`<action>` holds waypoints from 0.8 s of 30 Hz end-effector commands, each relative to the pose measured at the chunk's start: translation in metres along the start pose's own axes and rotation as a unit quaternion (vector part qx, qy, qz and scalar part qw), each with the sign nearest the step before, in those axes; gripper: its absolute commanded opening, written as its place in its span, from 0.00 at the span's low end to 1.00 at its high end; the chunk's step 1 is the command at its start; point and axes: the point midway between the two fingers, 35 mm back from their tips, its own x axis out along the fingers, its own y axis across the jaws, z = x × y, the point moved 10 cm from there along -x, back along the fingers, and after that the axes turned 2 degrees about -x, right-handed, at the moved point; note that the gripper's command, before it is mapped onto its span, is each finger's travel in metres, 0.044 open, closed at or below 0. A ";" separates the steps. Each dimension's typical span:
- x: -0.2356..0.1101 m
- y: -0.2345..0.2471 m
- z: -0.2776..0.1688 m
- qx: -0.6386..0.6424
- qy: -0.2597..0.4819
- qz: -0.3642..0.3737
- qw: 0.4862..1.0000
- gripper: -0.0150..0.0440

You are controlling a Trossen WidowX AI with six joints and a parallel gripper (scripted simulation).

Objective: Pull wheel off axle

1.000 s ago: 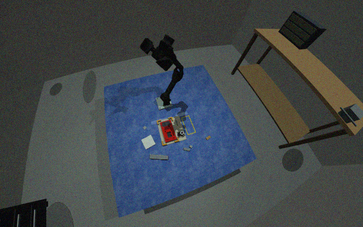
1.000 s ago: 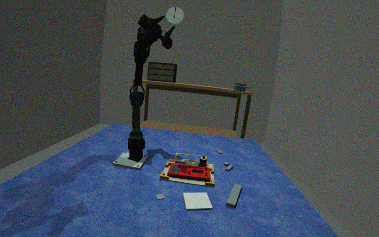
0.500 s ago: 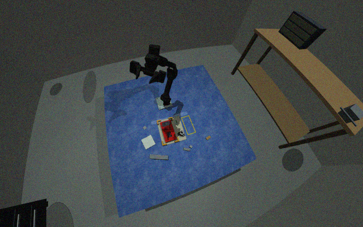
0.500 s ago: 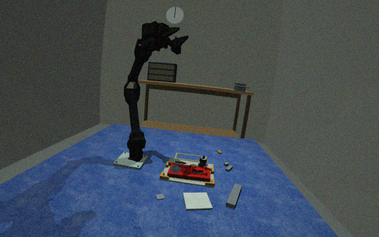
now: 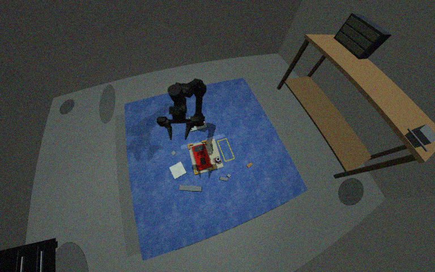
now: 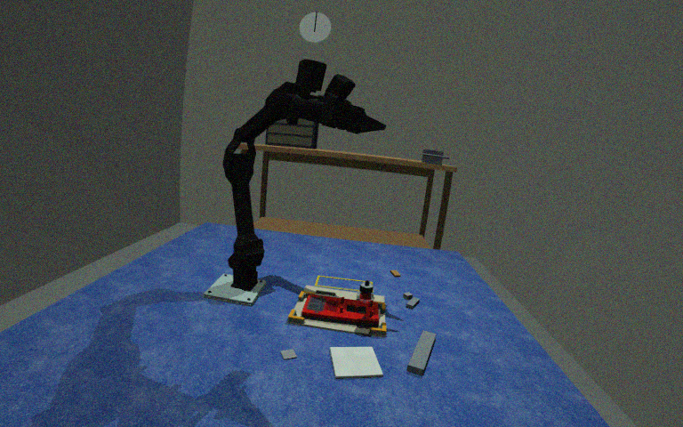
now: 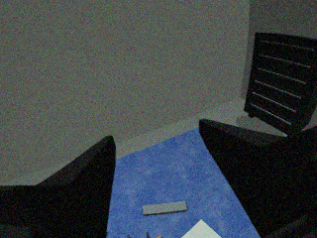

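Blue carpet (image 6: 453,382) covers the work surface under grey walls, and I start from my gripper (image 5: 178,136), which hangs high in the air with its fingers partly spread and nothing between them. From the wrist view I look down between the two dark fingers onto the carpet far below. In the exterior view the gripper (image 6: 370,124) points to the right and a little downward, well above everything on the carpet.

Moving outward, the black arm (image 6: 241,201) rises from its grey base plate (image 6: 234,291) and bends over at the top. Just right of the base lies the cream fixture board (image 6: 342,325) with a red block (image 6: 340,310) on it. The wheel (image 6: 365,287) sits on the upright axle at the far right corner of that board, well apart from my gripper. In the top view the wheel (image 5: 217,159) is just beside the yellow-outlined marked area (image 5: 225,149), which lies on the carpet along the board's edge.

Nearer the camera in the exterior view lie a white square tile (image 6: 355,361), a long grey bar (image 6: 421,351) and a small grey chip (image 6: 288,353). Two small grey blocks (image 6: 411,300) and an orange chip (image 6: 395,272) lie to the right of the board. A wooden table (image 6: 352,160) stands against the far wall, with a dark drawer unit (image 6: 292,133) on it.
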 end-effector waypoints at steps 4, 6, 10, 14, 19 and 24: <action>0.046 0.022 -0.035 0.030 0.102 0.039 0.994 0.76; 0.059 0.029 -0.045 0.036 0.134 0.050 0.989 0.76; 0.085 0.049 -0.070 0.044 0.209 0.072 0.974 0.76; 0.107 0.073 -0.096 0.043 0.284 0.091 0.954 0.76; 0.128 0.108 -0.132 0.028 0.380 0.110 0.918 0.76; 0.140 0.145 -0.168 -0.001 0.470 0.122 0.874 0.76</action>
